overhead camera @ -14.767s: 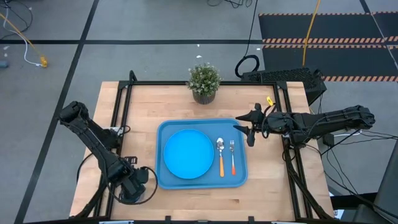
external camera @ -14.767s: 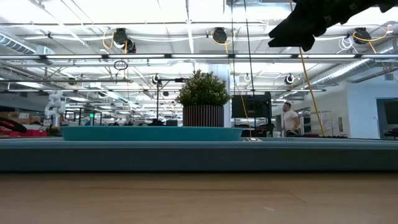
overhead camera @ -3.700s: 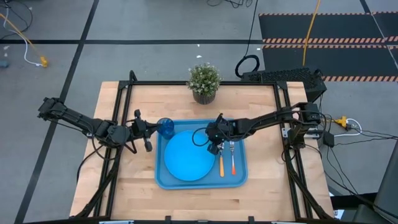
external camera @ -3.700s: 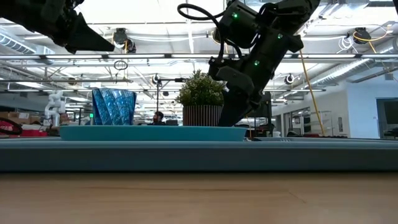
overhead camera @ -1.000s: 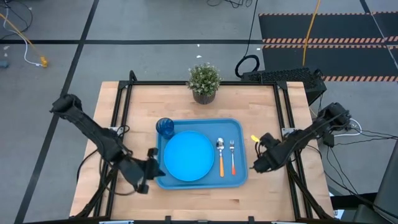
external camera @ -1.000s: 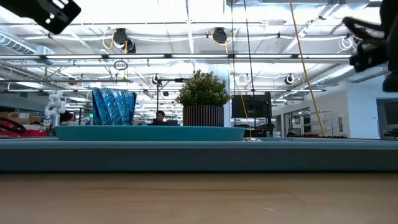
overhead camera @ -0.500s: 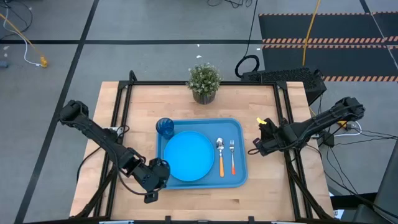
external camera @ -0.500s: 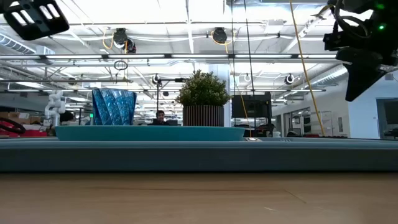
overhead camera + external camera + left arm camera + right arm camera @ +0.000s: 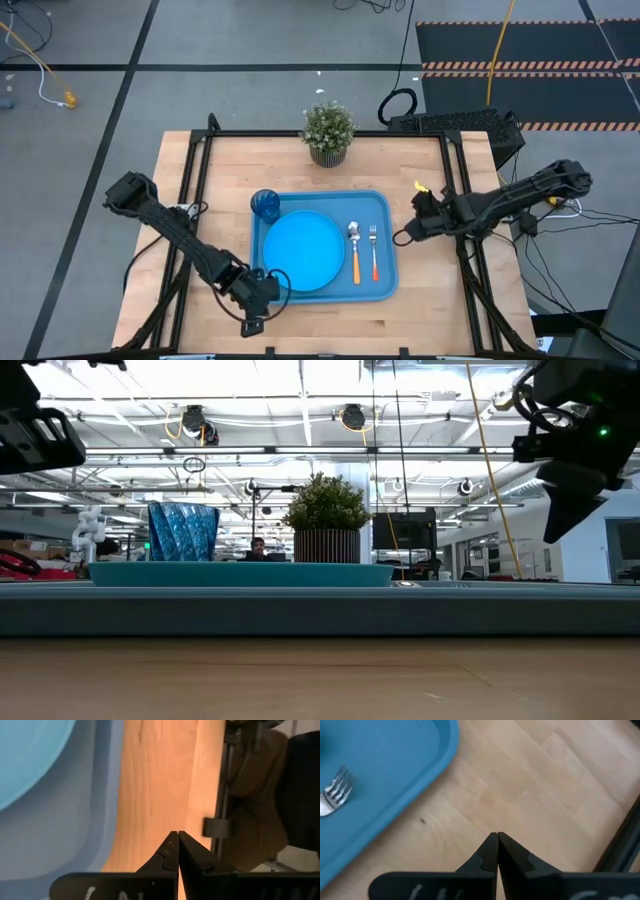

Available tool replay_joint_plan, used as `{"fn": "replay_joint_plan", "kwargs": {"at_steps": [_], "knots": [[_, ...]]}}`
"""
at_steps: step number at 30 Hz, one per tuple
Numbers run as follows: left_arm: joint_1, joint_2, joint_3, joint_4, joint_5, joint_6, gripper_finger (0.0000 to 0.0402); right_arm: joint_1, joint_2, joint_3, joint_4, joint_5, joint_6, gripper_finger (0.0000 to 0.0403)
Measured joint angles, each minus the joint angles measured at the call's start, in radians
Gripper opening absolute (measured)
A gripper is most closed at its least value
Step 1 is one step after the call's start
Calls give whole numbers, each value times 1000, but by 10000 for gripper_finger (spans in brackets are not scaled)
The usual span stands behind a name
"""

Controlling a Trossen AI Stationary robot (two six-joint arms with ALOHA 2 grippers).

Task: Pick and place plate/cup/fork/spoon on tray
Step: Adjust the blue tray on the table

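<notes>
The blue tray (image 9: 385, 285) lies mid-table. On it rest the sky-blue plate (image 9: 303, 250), the dark blue cup (image 9: 265, 204) upright at its far left corner, the spoon (image 9: 354, 250) and the fork (image 9: 374, 250) side by side to the right of the plate. My left gripper (image 9: 250, 324) is shut above the bare wood off the tray's near left corner (image 9: 75, 845), holding nothing. My right gripper (image 9: 423, 206) is shut over the wood just right of the tray's rim (image 9: 435, 755), with the fork's tines (image 9: 340, 787) ahead of it.
A small potted plant (image 9: 328, 132) stands at the table's far edge behind the tray. Black frame rails (image 9: 196, 180) run along the table's left and right sides. Bare wood (image 9: 330, 325) lies between the tray and the near edge.
My left gripper has swung to the right and a little toward the near edge, ending off the tray's near left corner. My right gripper has gone down and a little to the right. The left has opened and shut again; the right has closed. The dark blue cup has come onto the tray; nothing else on it has moved.
</notes>
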Motion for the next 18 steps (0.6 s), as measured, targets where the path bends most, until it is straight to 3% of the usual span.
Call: {"fn": "replay_joint_plan", "kwargs": {"at_steps": [7,18], "knots": [[-15,45,1,5,-48,-51,1,-40,-12,0,37,-18,-65,0],[-27,115,1,-61,-75,3,1,-52,-12,0,47,-54,-63,0]]}}
